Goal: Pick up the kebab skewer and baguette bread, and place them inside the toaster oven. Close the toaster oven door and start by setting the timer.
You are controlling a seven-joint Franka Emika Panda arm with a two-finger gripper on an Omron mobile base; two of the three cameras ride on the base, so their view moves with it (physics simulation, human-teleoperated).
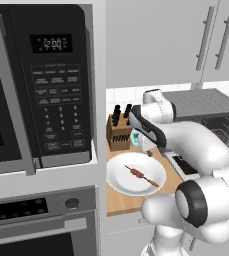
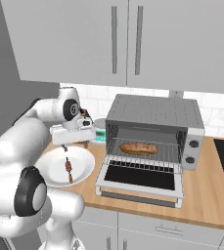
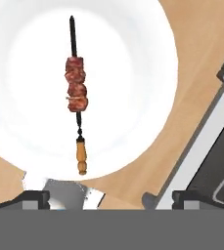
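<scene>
**Op:** I start with the biggest item. A black microwave (image 1: pixel 36 85) sits built in at far left of the left base view, above a wall oven (image 1: pixel 41 220).

**Obs:** And the toaster oven?

**Op:** The toaster oven (image 2: pixel 155 132) stands on the wooden counter (image 2: pixel 206 195). Its toaster oven door (image 2: pixel 140 179) is dropped fully open, lying flat toward me. The baguette bread (image 2: pixel 139 148) rests on the wire rack inside.

**Obs:** Left of it?

**Op:** A white plate (image 3: pixel 147 49) sits just beside the open door. The kebab skewer (image 3: pixel 76 93) lies alone near the plate's middle, meat chunks around mid-length, tan handle at one end. A knife block (image 1: pixel 117 131) stands behind the plate.

**Obs:** End effector?

**Op:** The gripper (image 2: pixel 73 135) hangs above the plate, apart from the skewer. I see both fingertips (image 3: pixel 33 197) spread wide, nothing between them.
</scene>
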